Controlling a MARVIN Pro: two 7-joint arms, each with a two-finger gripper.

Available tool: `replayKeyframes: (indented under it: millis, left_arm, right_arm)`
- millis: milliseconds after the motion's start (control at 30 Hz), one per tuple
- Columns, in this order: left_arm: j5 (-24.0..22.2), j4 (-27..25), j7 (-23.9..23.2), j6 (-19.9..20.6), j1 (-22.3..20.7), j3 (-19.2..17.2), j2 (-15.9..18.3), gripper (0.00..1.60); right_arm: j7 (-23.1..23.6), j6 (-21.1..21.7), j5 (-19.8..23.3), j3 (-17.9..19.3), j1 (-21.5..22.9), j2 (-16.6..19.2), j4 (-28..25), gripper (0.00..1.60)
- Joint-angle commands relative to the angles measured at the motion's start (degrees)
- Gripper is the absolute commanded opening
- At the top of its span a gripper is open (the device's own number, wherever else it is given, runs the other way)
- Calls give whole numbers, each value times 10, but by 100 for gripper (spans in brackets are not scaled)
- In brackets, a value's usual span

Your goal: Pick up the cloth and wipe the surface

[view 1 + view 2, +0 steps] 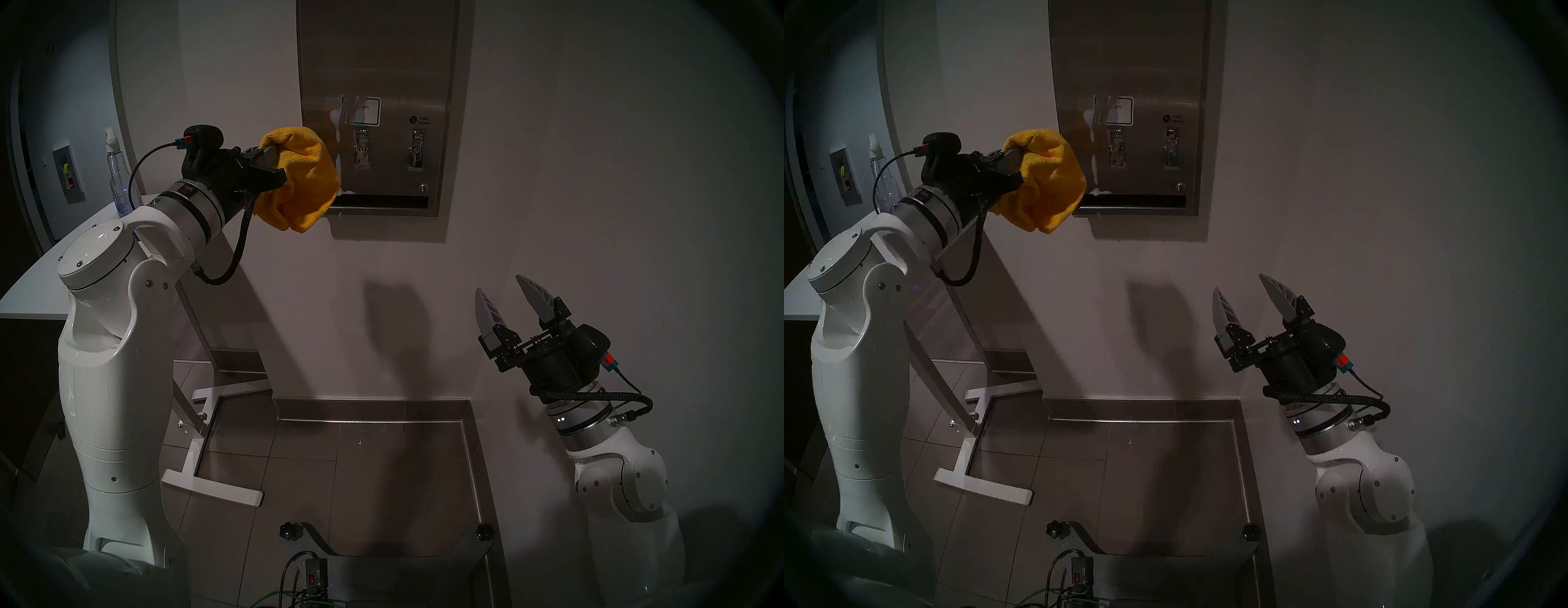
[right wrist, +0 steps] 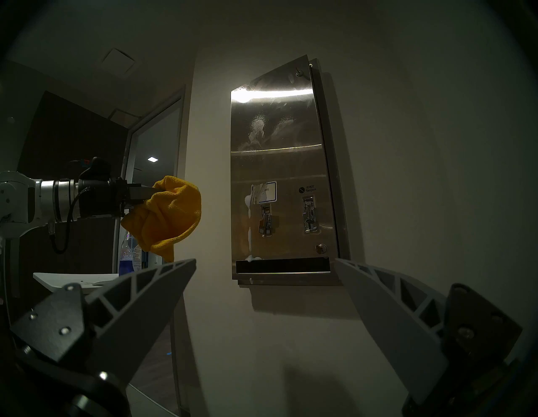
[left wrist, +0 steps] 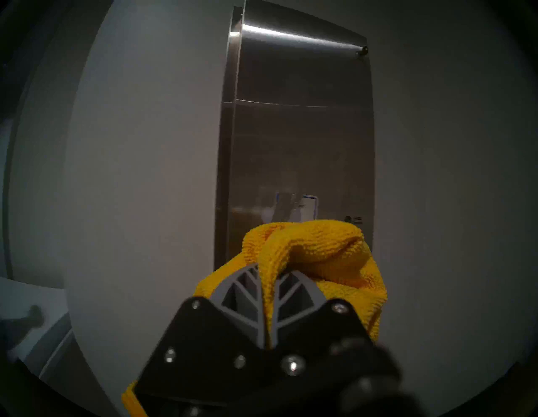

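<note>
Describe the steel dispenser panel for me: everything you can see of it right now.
The dispenser panel is a tall brushed stainless-steel box mounted upright on the wall. It carries two chrome coin mechanisms, a blue-edged white label, a small keyhole and a dark slot along the bottom. White foam streaks down its left side, with smears higher up. The yellow cloth hangs beside it, apparently short of touching.
</note>
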Motion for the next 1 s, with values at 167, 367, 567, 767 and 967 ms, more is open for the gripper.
replayKeyframes:
  millis: [167,367,567,767,967]
  left_arm:
    - [-31,-17,-32,5,1,-1,-3,0]
    - [-37,-45,-36,18,32,12,-11,0]
    - [-38,-70,-38,24,58,21,-15,0]
    - [-32,-84,-33,25,69,13,-12,0]
    - [-40,-106,-32,43,84,-5,-14,0]
  right_arm:
    - [-1,-1,1,-1,5,-1,-20,160]
    - [0,-1,1,-1,5,-1,-20,160]
    - [0,-1,1,-1,5,-1,-20,160]
    - [0,-1,1,-1,5,-1,-20,160]
    - [0,-1,1,-1,5,-1,-20,160]
